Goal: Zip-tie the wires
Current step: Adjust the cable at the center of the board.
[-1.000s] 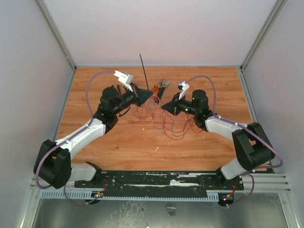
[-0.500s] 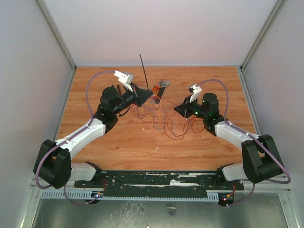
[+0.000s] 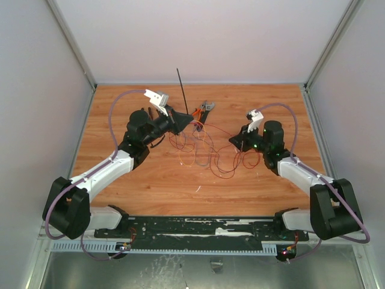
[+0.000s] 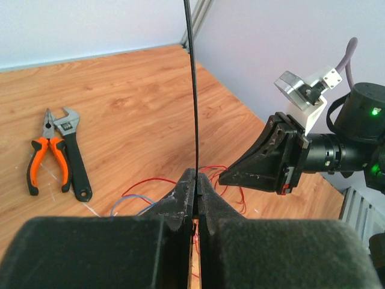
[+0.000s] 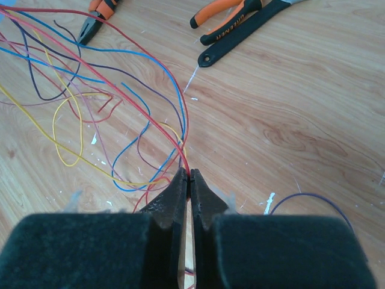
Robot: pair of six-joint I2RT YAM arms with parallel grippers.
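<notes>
Wires loose tangle | L claw clenched on zip tie, upright | R claw pinching one red strand

Pair: left arm, right arm, matching build.
- Links: white shells; joints: black round housings.
- Purple cable looping outside each arm, base to wrist.
- White bracket with small grey camera on each wrist.
- Green light on right arm's black wrist housing.
- Ends: left gripper, right gripper; black, wedge-shaped, matte fingers tapering to thin tips, blocky bodies behind.
- Base rail: black plate, scuffed white; small red light near right end.
</notes>
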